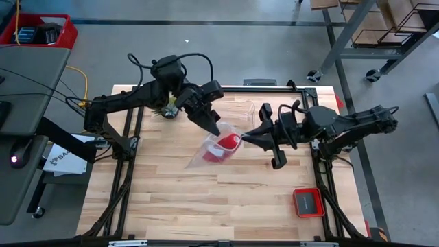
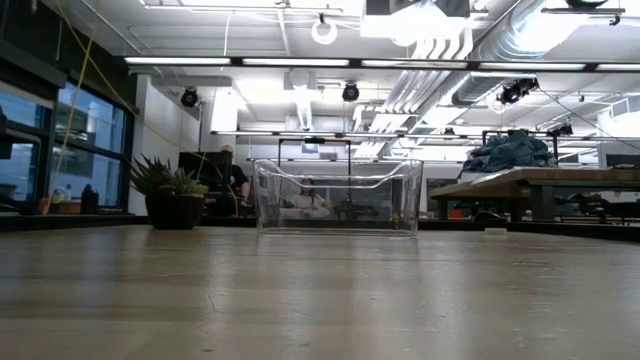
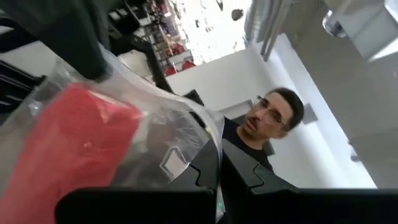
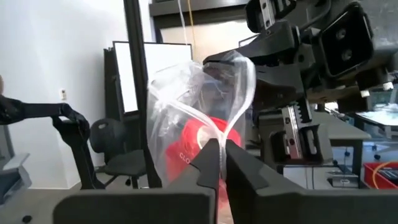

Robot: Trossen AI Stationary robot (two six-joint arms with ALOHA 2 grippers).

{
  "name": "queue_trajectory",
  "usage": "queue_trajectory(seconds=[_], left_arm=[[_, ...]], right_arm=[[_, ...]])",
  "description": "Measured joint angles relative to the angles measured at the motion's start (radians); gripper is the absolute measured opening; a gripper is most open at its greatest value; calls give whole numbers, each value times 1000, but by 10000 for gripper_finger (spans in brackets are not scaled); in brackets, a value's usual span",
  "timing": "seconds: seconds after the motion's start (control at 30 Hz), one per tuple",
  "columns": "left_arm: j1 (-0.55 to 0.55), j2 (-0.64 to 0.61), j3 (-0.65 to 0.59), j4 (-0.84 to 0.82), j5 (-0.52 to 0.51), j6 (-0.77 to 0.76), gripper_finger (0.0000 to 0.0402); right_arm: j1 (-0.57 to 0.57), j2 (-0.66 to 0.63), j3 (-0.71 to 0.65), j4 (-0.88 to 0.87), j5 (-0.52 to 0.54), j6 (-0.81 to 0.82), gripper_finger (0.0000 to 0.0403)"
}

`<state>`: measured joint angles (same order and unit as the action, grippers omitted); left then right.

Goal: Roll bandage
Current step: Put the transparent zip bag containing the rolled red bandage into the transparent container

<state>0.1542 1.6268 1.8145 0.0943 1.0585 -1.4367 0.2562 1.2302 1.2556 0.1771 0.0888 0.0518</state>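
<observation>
A clear crinkly plastic bag (image 1: 209,147) hangs over the middle of the table with the bright red bandage (image 1: 223,145) inside it as a stubby roll. My left gripper (image 1: 218,129) is shut on the bag's top edge from the far left. My right gripper (image 1: 247,136) is shut on the same end from the right. The bandage also shows through the plastic in the left wrist view (image 3: 74,149) and the right wrist view (image 4: 193,146). The low view shows neither bag nor grippers. My left gripper pinches the bag's top edge (image 3: 211,134) between its two shut fingers, coming about level from the table's far left. The bag hangs below the fingers, clear of the table, with the roll in it. My right gripper pinches the bag's top edge (image 4: 219,132) between its two shut fingers, coming about level from the table's right, opposite my left gripper (image 4: 273,50). The plastic stands up in a loop above the fingers and the bag's body hangs clear of the table.
A clear plastic box (image 2: 337,197) and a small potted plant (image 2: 175,195) stand at the table's far edge. A small red square tray (image 1: 309,202) with a dark centre sits at the front right. A person (image 3: 273,118) shows beyond the table.
</observation>
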Motion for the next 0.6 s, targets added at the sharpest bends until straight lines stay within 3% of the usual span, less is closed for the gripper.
queue_trajectory(seconds=[0.13,0.3,0.6], left_arm=[[10,0,0,-133,-14,107,4],[16,0,0,-434,-35,324,26],[43,0,0,-809,-192,693,95]], right_arm=[[6,-21,0,-52,15,0,3],[9,-78,0,-204,36,59,1],[8,-162,0,-448,48,155,1]])
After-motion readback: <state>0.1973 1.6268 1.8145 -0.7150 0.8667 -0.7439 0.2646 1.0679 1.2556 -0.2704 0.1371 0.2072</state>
